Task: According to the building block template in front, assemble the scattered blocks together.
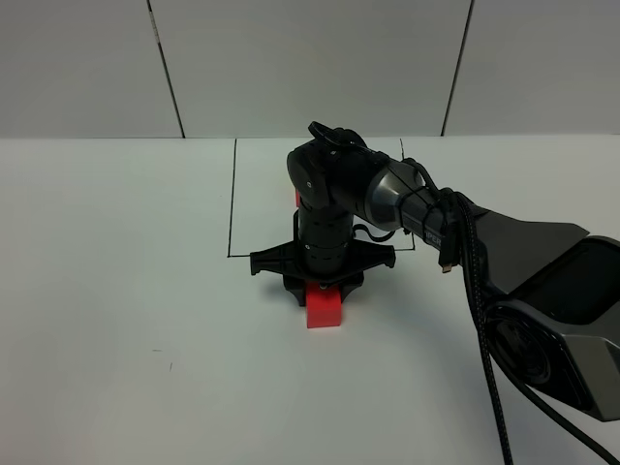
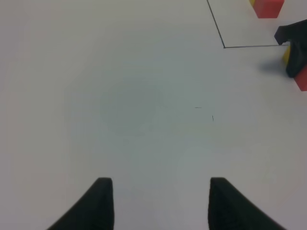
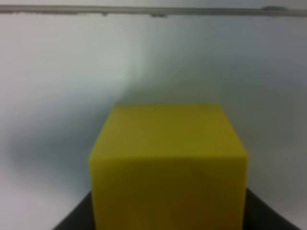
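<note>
**A:** What can't we make out here?

**B:** Plenty. In the overhead view the right arm (image 1: 426, 208) reaches across the middle and covers most of the building block template (image 1: 297, 197); only a sliver of red shows beside the wrist, inside the thin black-lined rectangle (image 1: 232, 199). The left wrist view catches a red cube of it (image 2: 267, 7) at the frame edge, with a bit of yellow beside it, both cut off.

**A:** And the scattered blocks?

**B:** The red cube (image 1: 324, 308) sits on the white counter (image 1: 116, 291), just outside the rectangle's near line, touching the base of the right gripper (image 1: 323, 283). The yellow cube (image 3: 168, 165) is hidden overhead by that gripper. The right wrist view shows it filling the frame, blurred, with dark jaws at both lower corners pressed against its sides, so the jaws are closed on it.

**A:** How does yellow sit against red?

**B:** The left wrist view shows only slivers of each beside the dark gripper, so I can't tell whether they touch.

**A:** The left gripper (image 2: 158, 201)?

**B:** Its jaws are spread wide over bare counter, holding nothing, well apart from the blocks.
</note>
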You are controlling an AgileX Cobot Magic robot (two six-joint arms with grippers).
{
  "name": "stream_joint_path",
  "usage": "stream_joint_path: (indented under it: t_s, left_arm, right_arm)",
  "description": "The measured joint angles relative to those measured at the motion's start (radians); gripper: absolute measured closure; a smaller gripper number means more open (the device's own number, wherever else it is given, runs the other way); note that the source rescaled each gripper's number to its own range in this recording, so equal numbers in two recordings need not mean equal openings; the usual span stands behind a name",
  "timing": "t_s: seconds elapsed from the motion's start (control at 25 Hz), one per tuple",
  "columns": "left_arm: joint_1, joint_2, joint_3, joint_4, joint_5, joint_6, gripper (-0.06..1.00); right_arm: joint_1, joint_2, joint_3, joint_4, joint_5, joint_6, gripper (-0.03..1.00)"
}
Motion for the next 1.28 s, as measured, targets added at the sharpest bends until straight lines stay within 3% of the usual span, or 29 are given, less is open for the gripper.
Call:
stream_joint_path:
  t_s: [0.48,0.6,0.72,0.8,0.92,1.28]
  left_arm:
    - [0.000,0.000,0.000,0.000,0.000,0.000,0.92]
    - [0.000,0.000,0.000,0.000,0.000,0.000,0.92]
    - [0.000,0.000,0.000,0.000,0.000,0.000,0.92]
    - [0.000,0.000,0.000,0.000,0.000,0.000,0.92]
    - [0.000,0.000,0.000,0.000,0.000,0.000,0.92]
    - [0.000,0.000,0.000,0.000,0.000,0.000,0.92]
  right_arm:
    - [0.000,0.001,-0.003,0.027,0.013,-0.028,0.92]
    - [0.000,0.001,-0.003,0.027,0.019,-0.026,0.66]
    - [0.001,0.000,-0.004,0.022,0.019,-0.016,0.23]
    - [0.001,-0.002,-0.004,0.002,0.009,-0.005,0.06]
    - [0.001,-0.011,-0.004,-0.026,-0.012,-0.001,-0.01]
    - [0.000,-0.126,-0.004,-0.052,-0.004,-0.049,-0.03]
